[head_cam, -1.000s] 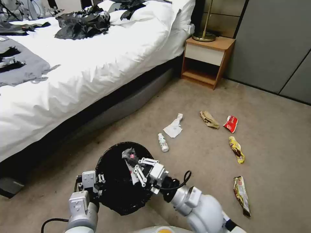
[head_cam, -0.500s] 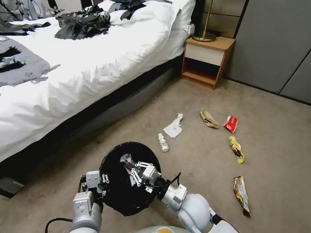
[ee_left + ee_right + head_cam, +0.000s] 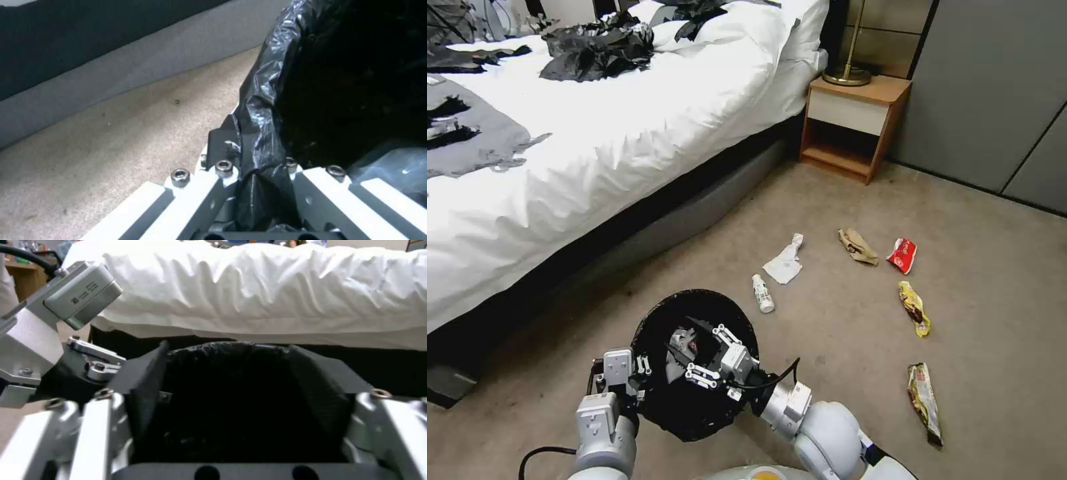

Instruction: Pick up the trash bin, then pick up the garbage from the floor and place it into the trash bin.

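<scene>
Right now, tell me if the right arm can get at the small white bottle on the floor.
Probably yes. The right gripper is open over the trash bin, holding nothing, and the small white bottle lies on bare carpet just past the bin's rim. The left gripper grips that rim.

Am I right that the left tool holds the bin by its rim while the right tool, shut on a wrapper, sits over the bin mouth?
Not quite. The right tool is open, not shut on a wrapper: the right wrist view shows its fingers spread over the trash bin with nothing between them. The rest holds: the left tool grips the bin's rim.
</scene>
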Motion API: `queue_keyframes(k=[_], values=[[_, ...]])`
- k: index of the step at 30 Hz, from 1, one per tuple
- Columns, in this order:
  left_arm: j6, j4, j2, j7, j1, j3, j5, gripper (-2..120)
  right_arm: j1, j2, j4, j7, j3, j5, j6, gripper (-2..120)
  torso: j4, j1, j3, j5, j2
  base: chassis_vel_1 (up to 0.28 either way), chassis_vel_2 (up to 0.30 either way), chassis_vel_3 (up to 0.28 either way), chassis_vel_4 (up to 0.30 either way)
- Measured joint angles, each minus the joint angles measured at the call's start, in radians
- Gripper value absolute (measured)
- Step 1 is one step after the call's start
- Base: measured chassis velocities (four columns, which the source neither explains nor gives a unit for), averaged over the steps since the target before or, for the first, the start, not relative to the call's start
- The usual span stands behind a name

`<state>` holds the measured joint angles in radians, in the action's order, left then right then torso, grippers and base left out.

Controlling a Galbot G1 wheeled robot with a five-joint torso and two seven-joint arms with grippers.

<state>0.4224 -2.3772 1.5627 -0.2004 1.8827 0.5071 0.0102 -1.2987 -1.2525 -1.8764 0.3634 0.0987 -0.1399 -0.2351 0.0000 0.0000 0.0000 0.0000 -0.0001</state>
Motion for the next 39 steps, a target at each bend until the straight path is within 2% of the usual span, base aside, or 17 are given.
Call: queue_keyframes(k=[2,4,5,7,17,21,24,26,27,28,32,39], values=[[0.000,-0.001,0.000,0.000,0.000,0.000,0.000,1,-0.005,0.002,-0.005,0.002,-0.003,0.003,0.001,82,0.0000,0.000,0.000,0.0000,0.000,0.000,0.000,0.000,0.000],[-0.001,-0.002,0.000,0.000,0.000,-0.001,0.000,1,-0.009,0.004,-0.009,0.004,-0.007,0.005,0.001,89,0.0000,0.000,0.000,0.0000,0.000,0.000,0.000,0.000,0.000],[-0.001,-0.002,0.000,0.000,0.000,-0.001,0.000,1,-0.009,0.004,-0.009,0.004,-0.007,0.005,0.001,89,0.0000,0.000,0.000,0.0000,0.000,0.000,0.000,0.000,0.000],[-0.001,-0.003,0.000,0.000,0.001,-0.001,0.000,1,-0.011,0.006,-0.014,0.006,-0.010,0.005,0.001,99,0.0000,0.000,0.000,0.0000,0.000,0.000,0.000,0.000,0.000],[-0.001,-0.006,0.000,0.001,0.000,0.000,0.000,1,-0.025,0.022,-0.043,0.016,-0.032,0.009,-0.002,100,0.0000,0.000,0.000,0.0000,0.000,0.000,0.000,0.000,0.000],[-0.002,-0.002,-0.002,0.002,-0.002,0.005,-0.003,1,-0.035,0.017,-0.131,-0.011,-0.068,0.019,-0.013,100,0.0000,0.000,0.000,0.0000,0.000,0.000,0.000,0.000,0.000],[-0.005,0.004,-0.006,0.002,-0.002,0.013,-0.005,1,-0.066,0.006,-0.256,-0.087,-0.136,0.076,-0.014,100,0.0001,0.000,0.000,0.0000,0.000,0.000,0.000,0.000,0.000],[-0.006,0.005,-0.006,0.003,-0.002,0.015,-0.005,1,-0.077,0.003,-0.279,-0.106,-0.156,0.098,-0.014,100,0.0001,0.000,0.000,0.0000,0.000,0.000,0.000,0.000,0.000],[-0.010,0.007,-0.007,0.004,-0.002,0.021,-0.005,1,-0.118,-0.010,-0.322,-0.158,-0.210,0.163,-0.013,100,0.0000,0.000,0.000,-0.0002,0.000,0.000,0.000,0.000,0.000],[-0.010,0.007,-0.007,0.004,-0.002,0.021,-0.005,1,-0.118,-0.010,-0.322,-0.158,-0.210,0.163,-0.013,100,0.0000,0.000,0.000,-0.0002,0.000,0.000,0.000,0.000,0.000],[-0.015,0.008,-0.004,0.005,-0.005,0.033,0.002,1,-0.265,-0.053,-0.373,-0.321,-0.292,0.271,-0.007,100,-0.0003,0.000,0.000,0.0000,0.000,0.000,0.000,0.000,0.000],[-0.018,0.009,-0.001,0.006,-0.013,0.043,0.015,1,-0.393,-0.121,-0.348,-0.442,-0.332,0.378,-0.054,100,-0.0001,0.000,0.000,0.0000,0.000,0.000,0.000,0.000,0.000]])
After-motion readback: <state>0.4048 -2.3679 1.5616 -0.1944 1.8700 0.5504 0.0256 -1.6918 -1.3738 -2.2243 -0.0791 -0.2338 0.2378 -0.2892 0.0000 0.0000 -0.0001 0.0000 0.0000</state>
